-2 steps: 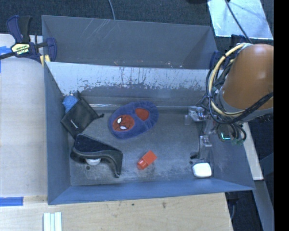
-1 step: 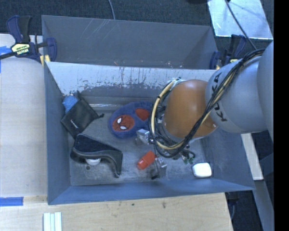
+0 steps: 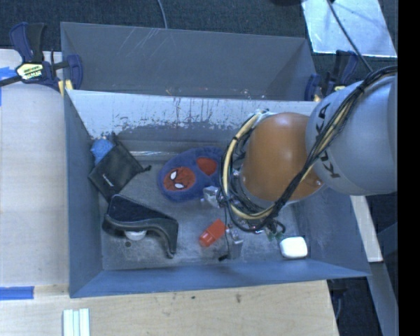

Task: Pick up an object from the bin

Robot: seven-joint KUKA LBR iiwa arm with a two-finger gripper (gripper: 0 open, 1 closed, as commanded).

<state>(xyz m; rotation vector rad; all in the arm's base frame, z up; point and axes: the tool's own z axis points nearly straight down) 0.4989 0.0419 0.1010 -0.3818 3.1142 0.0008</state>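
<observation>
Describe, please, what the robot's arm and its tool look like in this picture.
The arm is a thick, rounded, silver-grey link bearing black KUKA lettering. Along it run black cables toward the wrist, which carries a smooth orange-brown dome cover. A yellow and black cable bundle loops round that cover's left side. Beneath it sits the tool, a small assembly of grey metal and dark parts.
</observation>
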